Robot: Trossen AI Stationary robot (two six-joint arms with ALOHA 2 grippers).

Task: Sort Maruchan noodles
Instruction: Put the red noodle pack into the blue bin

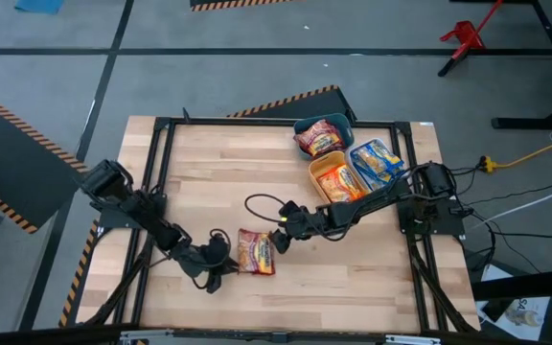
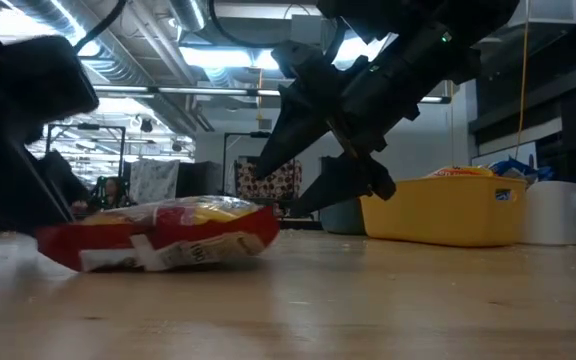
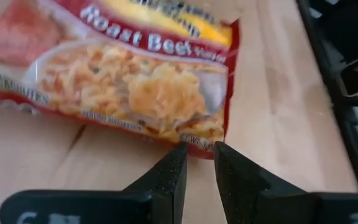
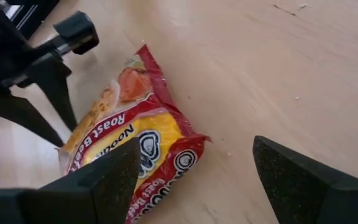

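Open wood is seen all around the red noodle packet [image 1: 256, 251], yet it is hemmed in: the left gripper [image 1: 226, 265] is at one edge, the right gripper [image 1: 278, 239] at the other. The far corner is blocked by bins [image 1: 319, 178].

We see bright ceiling strip lights [image 2: 218, 55] glaring in the low view, silhouetting the arms; the counter [image 1: 218, 172] is evenly lit overhead, with soft shadows and blurry wrist close-ups.
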